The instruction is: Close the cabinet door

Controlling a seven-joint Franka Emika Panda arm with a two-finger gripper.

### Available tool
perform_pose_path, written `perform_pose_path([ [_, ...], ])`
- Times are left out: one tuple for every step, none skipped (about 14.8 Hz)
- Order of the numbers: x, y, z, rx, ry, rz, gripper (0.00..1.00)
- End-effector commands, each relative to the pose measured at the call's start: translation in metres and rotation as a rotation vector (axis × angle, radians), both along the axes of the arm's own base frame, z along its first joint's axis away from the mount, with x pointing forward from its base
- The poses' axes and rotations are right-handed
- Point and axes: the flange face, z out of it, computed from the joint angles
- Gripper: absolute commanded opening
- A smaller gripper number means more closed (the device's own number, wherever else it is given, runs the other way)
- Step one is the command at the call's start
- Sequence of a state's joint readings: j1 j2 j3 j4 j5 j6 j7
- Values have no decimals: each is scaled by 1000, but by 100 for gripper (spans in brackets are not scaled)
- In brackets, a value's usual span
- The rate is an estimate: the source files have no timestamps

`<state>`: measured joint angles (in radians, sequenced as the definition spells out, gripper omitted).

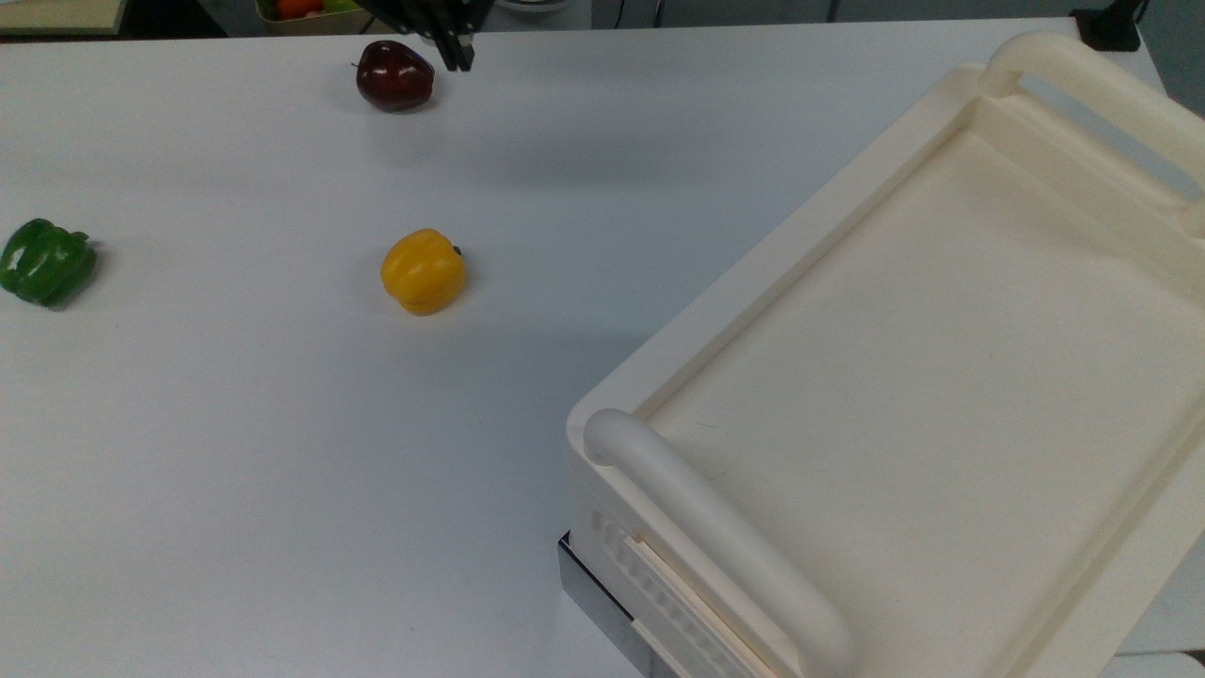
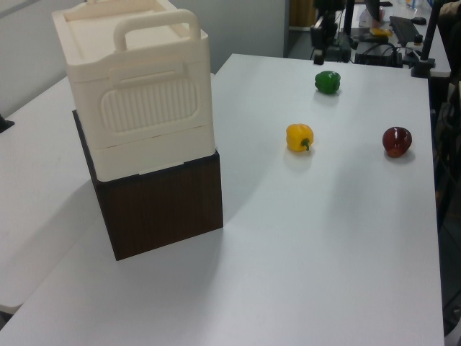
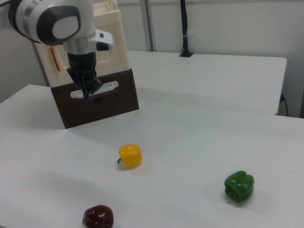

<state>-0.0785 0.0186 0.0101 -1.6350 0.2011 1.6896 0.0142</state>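
Well away from the cabinet [image 1: 941, 377], gripper [image 1: 457, 52] above the table [image 1: 235, 452], jaws slightly apart and opening, holding nothing, beside the dark red apple [image 1: 393, 75], yellow pepper [image 1: 423, 271] nearer the cabinet.

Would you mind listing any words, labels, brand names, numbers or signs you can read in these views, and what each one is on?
There is no readable text in these views.
The cabinet: plain cream plastic on a dark base, no label or marking.
The robot arm and its claw: no legible lettering.
The table: bare white, no print.
The yellow pepper, green pepper and dark red apple: no stickers visible.
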Motion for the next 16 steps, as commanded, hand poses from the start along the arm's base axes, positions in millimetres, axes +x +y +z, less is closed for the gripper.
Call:
perform_pose_path([
  [-24, -23, 7, -79, 31, 8, 99],
  [-24, -20, 6, -131, 41, 24, 100],
  [-24, -20, 5, -202, 53, 22, 100],
  [-25, -20, 6, -217, 51, 32, 100],
  [-24, -20, 7, -217, 49, 44, 100],
  [-24, -21, 6, -222, 50, 56, 100],
  [-25, -21, 7, -223, 53, 67, 100],
  [-27, -21, 5, -221, 72, 80, 100],
  [-29, -21, 9, -221, 78, 86, 100],
  [-29, -21, 12, -219, 93, 89, 100],
  [-30, -21, 10, -217, 110, 90, 100],
  [-31, -21, 11, -217, 112, 87, 100],
  [-31, -21, 11, -215, 113, 85, 100],
  [-31, -22, 12, -210, 113, 83, 100],
  [-31, -23, 12, -209, 111, 80, 100],
  [-31, -25, 14, -207, 109, 77, 100],
])
